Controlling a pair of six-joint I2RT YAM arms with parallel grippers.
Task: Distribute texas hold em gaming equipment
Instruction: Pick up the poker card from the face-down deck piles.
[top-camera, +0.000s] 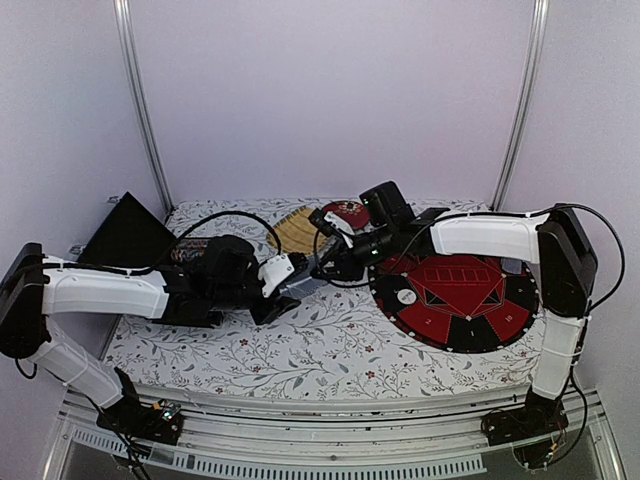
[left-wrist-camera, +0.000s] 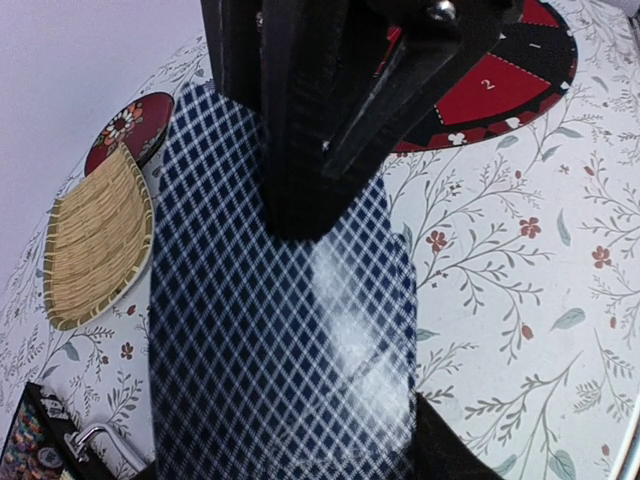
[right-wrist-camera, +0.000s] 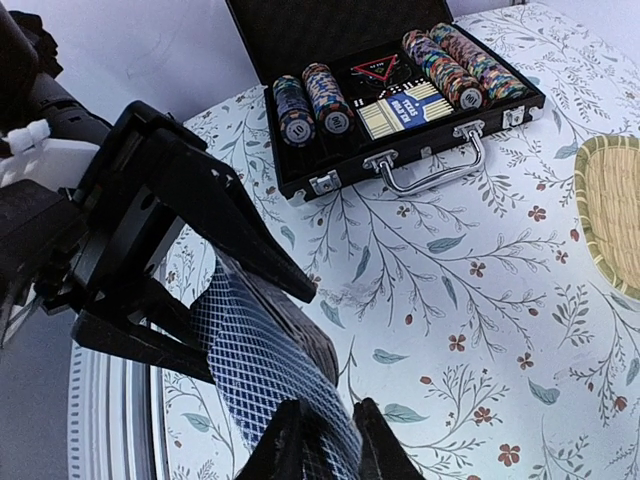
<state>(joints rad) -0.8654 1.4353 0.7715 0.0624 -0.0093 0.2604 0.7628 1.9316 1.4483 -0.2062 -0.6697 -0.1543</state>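
Observation:
My left gripper (top-camera: 288, 288) holds the card deck (left-wrist-camera: 280, 340), whose blue diamond-patterned back fills the middle of the left wrist view. The right gripper (right-wrist-camera: 330, 445) reaches onto the deck from the right. Its two black fingers are closing on the top card (right-wrist-camera: 270, 370), which bends up away from the pack. Stacks of poker chips (right-wrist-camera: 310, 100) in mixed colours stand in the open black case (right-wrist-camera: 400, 150) at the far left of the table. A white button (top-camera: 405, 297) lies on the round red-and-black board (top-camera: 455, 300).
A woven bamboo tray (top-camera: 295, 230) and a round red lacquer dish (top-camera: 346, 212) lie at the back of the floral tablecloth. The case's lid (top-camera: 125, 232) stands open at the far left. The board covers the table's right side.

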